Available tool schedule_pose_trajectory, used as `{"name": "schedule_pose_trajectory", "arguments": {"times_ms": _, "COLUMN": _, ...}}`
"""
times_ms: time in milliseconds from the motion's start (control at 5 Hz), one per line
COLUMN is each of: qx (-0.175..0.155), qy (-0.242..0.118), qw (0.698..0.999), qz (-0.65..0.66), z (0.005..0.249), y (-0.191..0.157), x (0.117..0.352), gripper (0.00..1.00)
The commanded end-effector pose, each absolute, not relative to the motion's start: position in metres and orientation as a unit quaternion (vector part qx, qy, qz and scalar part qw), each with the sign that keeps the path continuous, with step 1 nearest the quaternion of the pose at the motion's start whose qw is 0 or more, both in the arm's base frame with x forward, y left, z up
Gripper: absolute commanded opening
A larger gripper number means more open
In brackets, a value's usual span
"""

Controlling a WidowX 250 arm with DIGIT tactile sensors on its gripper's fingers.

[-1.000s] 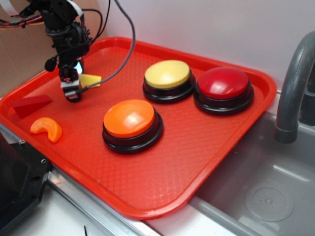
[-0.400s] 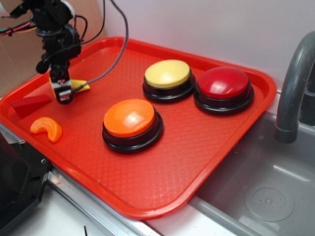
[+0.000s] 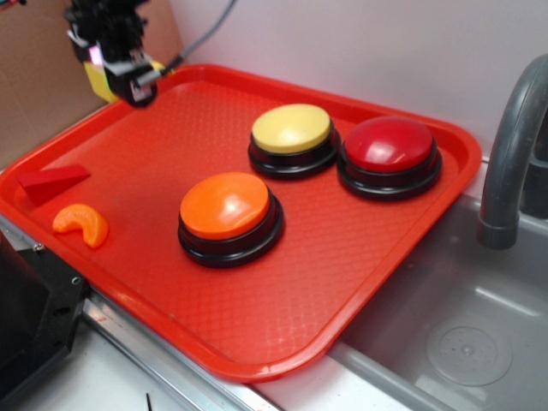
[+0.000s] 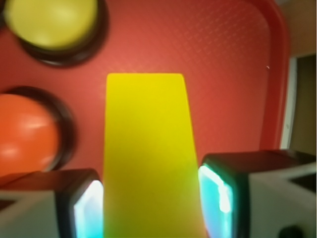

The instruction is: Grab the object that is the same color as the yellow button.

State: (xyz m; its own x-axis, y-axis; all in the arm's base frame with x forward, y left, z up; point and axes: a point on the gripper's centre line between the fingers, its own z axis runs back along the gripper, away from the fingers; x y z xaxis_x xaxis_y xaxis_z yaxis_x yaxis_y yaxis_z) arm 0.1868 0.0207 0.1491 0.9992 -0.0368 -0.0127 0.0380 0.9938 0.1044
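Observation:
The yellow wedge block (image 4: 148, 153) fills the middle of the wrist view, clamped between the two fingers of my gripper (image 4: 151, 203). In the exterior view my gripper (image 3: 120, 73) hangs above the tray's far left corner, lifted off the surface, shut on the yellow wedge (image 3: 96, 79), of which only a sliver shows behind the fingers. The yellow button (image 3: 291, 130) sits at the tray's back middle, well to the right of my gripper; it also shows as the yellow button (image 4: 49, 20) at the wrist view's top left.
On the red tray (image 3: 360, 265) stand an orange button (image 3: 228, 208) and a red button (image 3: 390, 147). A red wedge (image 3: 51, 181) and an orange crescent (image 3: 81, 224) lie at the left edge. A sink (image 3: 462, 342) and grey faucet (image 3: 514, 154) are on the right.
My gripper has risen off the tray and moved back toward the far left corner, carrying the yellow wedge with it. The wedge lay on the tray a second ago.

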Motion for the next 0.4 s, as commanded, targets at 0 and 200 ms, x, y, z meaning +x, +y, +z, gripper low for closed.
{"name": "schedule_pose_trajectory", "arguments": {"times_ms": 0, "qx": -0.013, "qy": -0.028, "qw": 0.998, "qz": 0.052, "z": 0.1938, "y": 0.0527, "x": 0.1908, "gripper": 0.00}}
{"name": "schedule_pose_trajectory", "arguments": {"times_ms": 200, "qx": -0.017, "qy": -0.015, "qw": 0.998, "qz": 0.057, "z": 0.1892, "y": 0.0592, "x": 0.1972, "gripper": 0.00}}
